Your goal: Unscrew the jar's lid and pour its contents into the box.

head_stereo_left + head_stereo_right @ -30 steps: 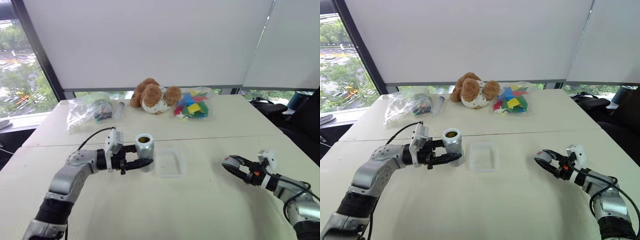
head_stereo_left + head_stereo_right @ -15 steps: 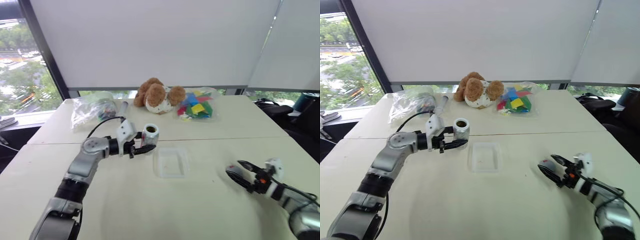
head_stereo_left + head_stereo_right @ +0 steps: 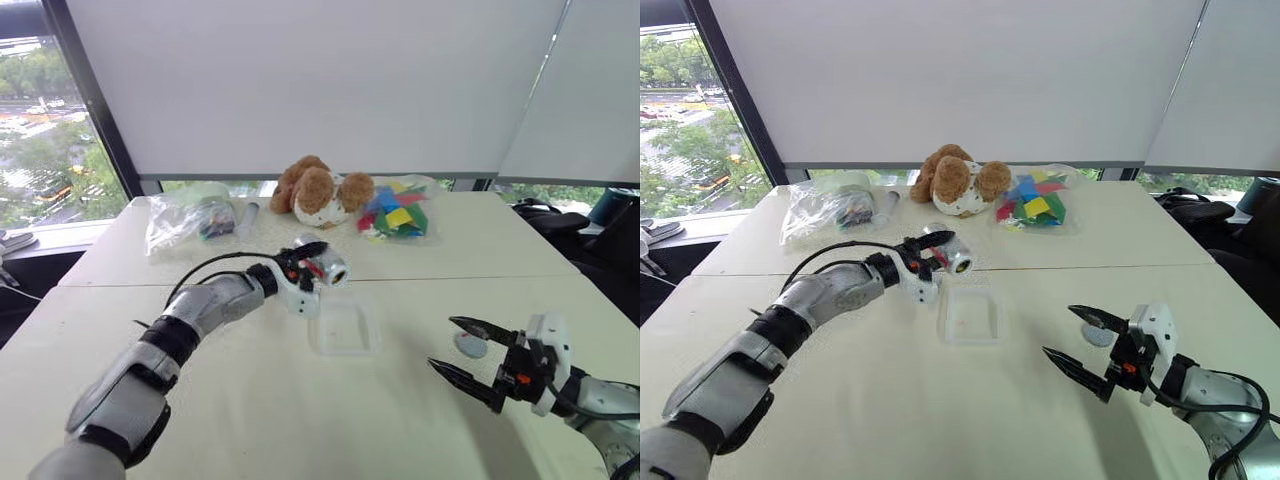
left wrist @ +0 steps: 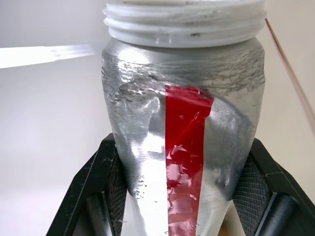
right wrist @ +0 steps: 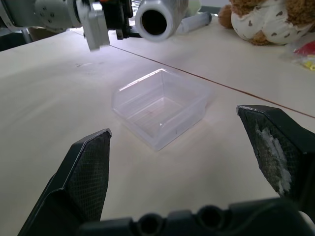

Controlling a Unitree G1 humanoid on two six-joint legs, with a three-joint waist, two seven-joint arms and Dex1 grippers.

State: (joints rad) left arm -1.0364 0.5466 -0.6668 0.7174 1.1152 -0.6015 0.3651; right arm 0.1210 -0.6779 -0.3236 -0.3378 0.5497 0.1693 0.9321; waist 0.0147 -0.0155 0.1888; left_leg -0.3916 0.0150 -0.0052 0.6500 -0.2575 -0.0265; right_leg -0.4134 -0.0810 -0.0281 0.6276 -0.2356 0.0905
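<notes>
While the left gripper (image 3: 303, 262) clamped the jar (image 3: 325, 266) tipped sideways at frame centre, its open mouth faced lower right, just above the box (image 3: 345, 327); right gripper (image 3: 469, 358) spread wide, empty, lower right.

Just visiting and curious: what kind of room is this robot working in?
Probably an office or lab room high in a building: wide white tables, roller blinds, and a window overlooking trees and streets.
</notes>
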